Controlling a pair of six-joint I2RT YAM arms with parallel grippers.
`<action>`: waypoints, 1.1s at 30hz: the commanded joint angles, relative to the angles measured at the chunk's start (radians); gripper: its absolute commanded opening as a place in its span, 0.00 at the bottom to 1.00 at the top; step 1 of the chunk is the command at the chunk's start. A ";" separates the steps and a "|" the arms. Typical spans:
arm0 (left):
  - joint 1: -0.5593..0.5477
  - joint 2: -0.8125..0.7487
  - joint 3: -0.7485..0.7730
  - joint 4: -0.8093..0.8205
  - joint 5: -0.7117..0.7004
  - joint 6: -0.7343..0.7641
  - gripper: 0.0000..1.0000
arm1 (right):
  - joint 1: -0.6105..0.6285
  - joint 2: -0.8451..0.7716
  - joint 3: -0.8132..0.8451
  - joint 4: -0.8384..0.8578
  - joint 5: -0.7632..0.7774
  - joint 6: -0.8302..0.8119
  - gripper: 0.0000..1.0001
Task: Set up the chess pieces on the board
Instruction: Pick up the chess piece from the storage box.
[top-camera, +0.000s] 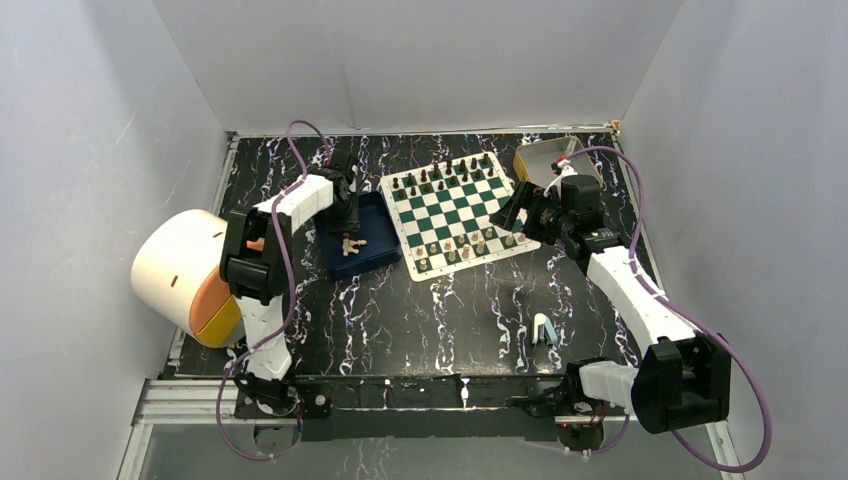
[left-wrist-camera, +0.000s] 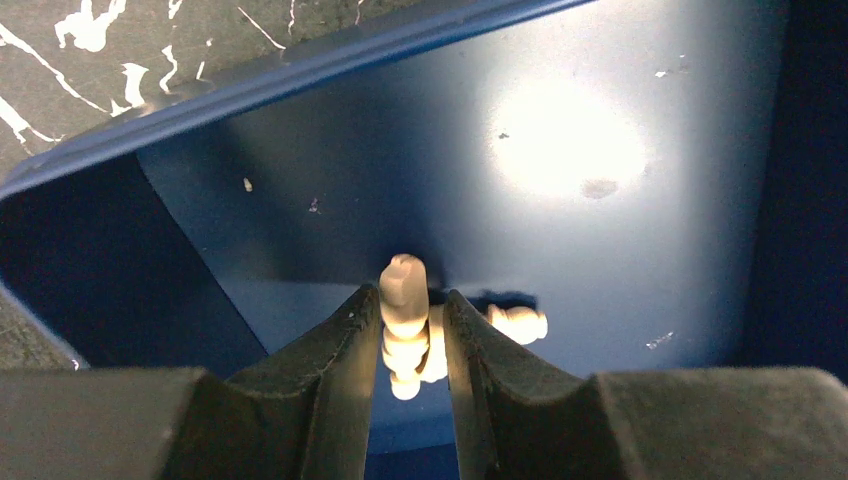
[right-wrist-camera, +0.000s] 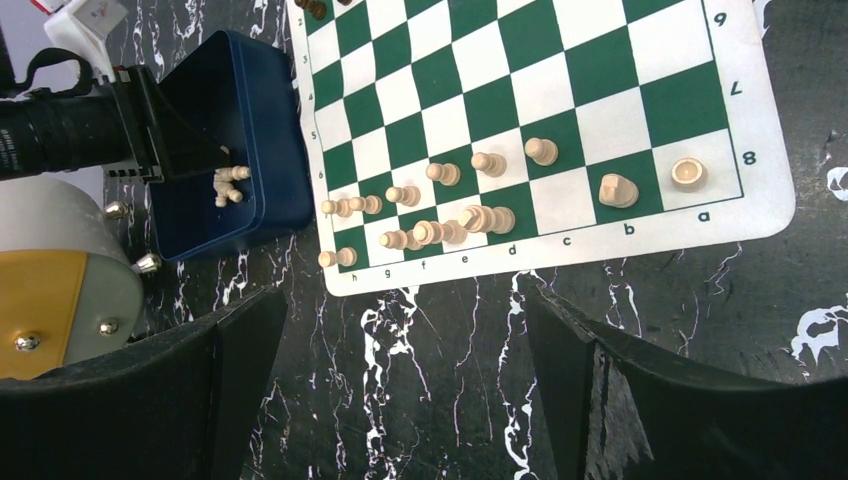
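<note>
Left jaws closing around a piece; right jaws apart.

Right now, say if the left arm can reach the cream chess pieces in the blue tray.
Likely yes: the left end effector sits inside the blue rectangular tray, closing around one small cream chess piece; nothing blocks it.

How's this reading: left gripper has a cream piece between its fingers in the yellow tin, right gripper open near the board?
No: the cream piece between the fingers of the left gripper is in the blue tray, not the yellow tin, per the left wrist view. The right gripper is open near the board.
</note>
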 joint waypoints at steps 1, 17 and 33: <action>-0.007 0.010 0.010 -0.004 -0.021 0.014 0.28 | 0.005 0.004 0.028 0.023 -0.015 0.001 0.99; -0.009 0.006 0.038 0.009 -0.030 0.024 0.10 | 0.019 0.010 0.033 0.026 -0.018 0.006 0.99; -0.009 -0.103 0.020 0.078 -0.026 0.034 0.00 | 0.204 0.093 0.102 0.100 -0.013 0.058 0.99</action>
